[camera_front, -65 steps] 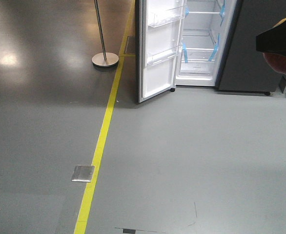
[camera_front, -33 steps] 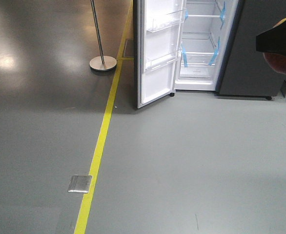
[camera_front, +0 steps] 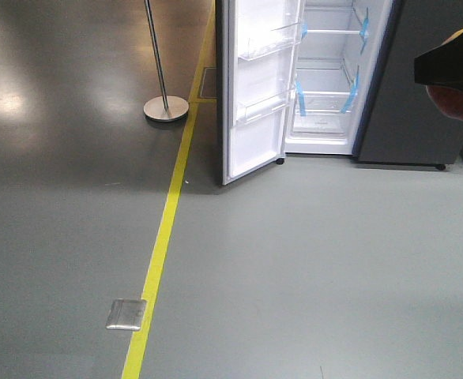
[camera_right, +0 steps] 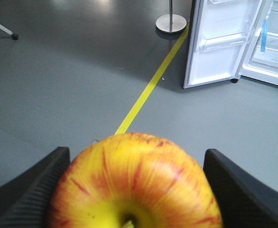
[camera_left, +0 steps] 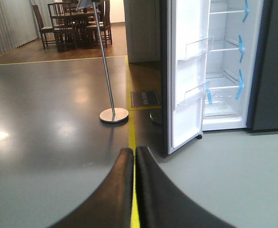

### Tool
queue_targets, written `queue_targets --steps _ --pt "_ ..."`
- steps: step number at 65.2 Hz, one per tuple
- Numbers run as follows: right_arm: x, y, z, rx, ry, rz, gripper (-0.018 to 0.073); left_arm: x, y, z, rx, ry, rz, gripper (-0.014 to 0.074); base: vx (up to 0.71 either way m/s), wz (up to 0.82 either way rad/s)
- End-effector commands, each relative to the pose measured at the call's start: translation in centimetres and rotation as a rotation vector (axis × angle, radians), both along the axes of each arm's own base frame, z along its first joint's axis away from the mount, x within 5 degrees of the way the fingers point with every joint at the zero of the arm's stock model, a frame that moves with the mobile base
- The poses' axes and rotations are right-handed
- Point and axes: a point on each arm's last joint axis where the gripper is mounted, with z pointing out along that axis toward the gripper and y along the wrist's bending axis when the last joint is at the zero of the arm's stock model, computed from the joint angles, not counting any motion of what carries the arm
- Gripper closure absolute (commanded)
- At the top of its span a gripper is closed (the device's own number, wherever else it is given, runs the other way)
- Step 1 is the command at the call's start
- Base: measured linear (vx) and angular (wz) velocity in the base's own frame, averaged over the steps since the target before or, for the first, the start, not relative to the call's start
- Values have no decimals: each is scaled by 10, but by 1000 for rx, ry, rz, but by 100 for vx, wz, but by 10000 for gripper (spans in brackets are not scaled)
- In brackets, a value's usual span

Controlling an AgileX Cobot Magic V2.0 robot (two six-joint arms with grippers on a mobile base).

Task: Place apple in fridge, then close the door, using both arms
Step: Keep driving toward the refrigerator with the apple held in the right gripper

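Observation:
The fridge (camera_front: 326, 79) stands open at the far side of the floor, its white inside crossed by shelves and blue tape strips. Its door (camera_front: 255, 87) swings out to the left, white inner face and clear bins toward me. The same fridge (camera_left: 224, 71) and door (camera_left: 189, 71) show in the left wrist view, well beyond my left gripper (camera_left: 134, 153), which is shut and empty. My right gripper (camera_right: 136, 153) is shut on the apple (camera_right: 134, 185), red-streaked yellow, stem end toward the camera. In the front view that right gripper (camera_front: 453, 67) hangs at the right edge with the apple (camera_front: 457, 104) under it.
A metal pole on a round base (camera_front: 166, 109) stands left of the door. A yellow floor line (camera_front: 164, 229) runs toward the fridge, with a metal floor plate (camera_front: 126, 313) beside it. A dark grey panel (camera_front: 421, 95) adjoins the fridge on the right. Chairs and a table (camera_left: 77, 23) stand far back.
The fridge, the pole base and the floor plate have slid down the front view, so I have rolled closer to the fridge. The right gripper still holds the apple.

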Motion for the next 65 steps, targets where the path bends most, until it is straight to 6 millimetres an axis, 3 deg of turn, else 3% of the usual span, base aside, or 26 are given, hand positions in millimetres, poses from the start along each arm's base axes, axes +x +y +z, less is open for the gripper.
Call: queue_targets --steps 1,65 --pt "-6 -1 19 31 -111 -20 381 0 -1 2 -12 -72 -7 604 12 -1" --pt "-6 -1 19 31 -111 -20 381 0 -1 2 -12 -72 -7 604 12 -1"
